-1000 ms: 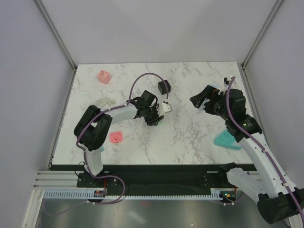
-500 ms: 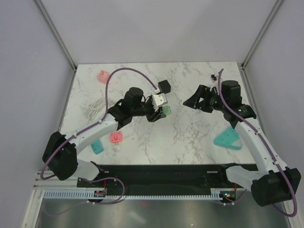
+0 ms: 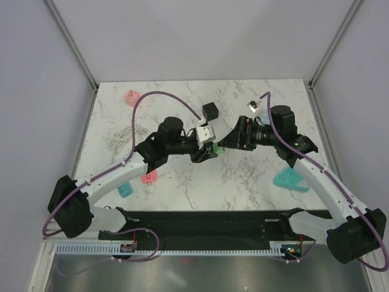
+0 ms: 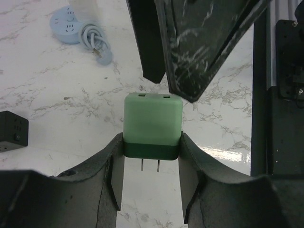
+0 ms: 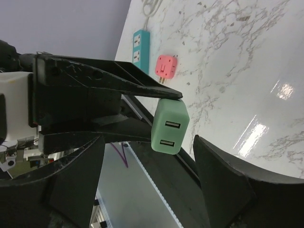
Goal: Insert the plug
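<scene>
A mint-green plug (image 3: 214,148) with a dark green base and two prongs is held above the table's middle. My left gripper (image 3: 206,151) is shut on it. In the left wrist view the plug (image 4: 153,126) sits between my fingers, pinched at its dark base, prongs pointing back toward the wrist. My right gripper (image 3: 228,141) is open and faces the plug from the right. In the right wrist view the plug's face with two USB ports (image 5: 170,126) lies between my spread right fingers (image 5: 223,180), which do not touch it.
A black cube socket (image 3: 211,111) stands behind the grippers. A pink cube (image 3: 131,97) sits far left. A pink adapter (image 3: 148,177), a teal strip (image 3: 124,190) and a white cable (image 3: 124,135) lie at the left. A teal power strip (image 3: 290,180) lies at the right.
My left arm has swung right and lifted the plug to the centre. My right arm has moved left, so its open fingers now meet the plug.
</scene>
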Controlling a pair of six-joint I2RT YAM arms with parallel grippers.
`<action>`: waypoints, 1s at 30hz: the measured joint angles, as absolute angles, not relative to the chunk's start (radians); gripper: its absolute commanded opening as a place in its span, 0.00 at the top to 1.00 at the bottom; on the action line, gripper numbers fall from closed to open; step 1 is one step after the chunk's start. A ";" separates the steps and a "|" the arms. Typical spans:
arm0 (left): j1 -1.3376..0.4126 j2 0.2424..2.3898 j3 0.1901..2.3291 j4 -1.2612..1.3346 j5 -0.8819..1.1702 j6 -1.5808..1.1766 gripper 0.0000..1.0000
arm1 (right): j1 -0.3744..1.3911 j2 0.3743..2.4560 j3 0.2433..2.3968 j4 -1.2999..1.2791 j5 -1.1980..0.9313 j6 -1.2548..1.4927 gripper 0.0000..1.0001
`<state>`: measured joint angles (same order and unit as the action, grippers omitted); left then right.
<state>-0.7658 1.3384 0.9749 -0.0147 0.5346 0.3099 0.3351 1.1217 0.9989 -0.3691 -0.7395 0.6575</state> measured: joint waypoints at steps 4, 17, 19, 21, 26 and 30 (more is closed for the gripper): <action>-0.770 1.292 0.975 -0.013 0.542 0.295 0.98 | 0.381 1.130 0.999 -0.377 -0.715 0.662 0.20; -0.776 1.261 0.967 -0.010 0.517 0.265 0.42 | 0.446 1.222 1.060 -0.406 -0.665 0.701 1.00; -0.780 1.261 0.967 -0.005 0.502 0.248 0.02 | 0.449 1.225 1.064 -0.407 -0.651 0.704 1.00; -0.783 1.259 0.967 0.004 0.476 0.206 0.00 | 0.452 1.240 1.087 -0.431 -0.612 0.702 1.00; -0.785 1.230 0.963 0.000 0.363 0.107 0.00 | 0.430 1.399 1.300 -0.538 -0.423 0.673 1.00; -0.786 1.153 0.949 -0.056 0.319 -0.002 0.00 | 0.330 1.546 1.422 -0.570 -0.180 0.665 1.00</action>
<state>-0.7860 1.1526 0.9485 -0.0563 0.3191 -0.0021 0.3298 1.5455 1.4220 -0.5705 -0.1802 0.6651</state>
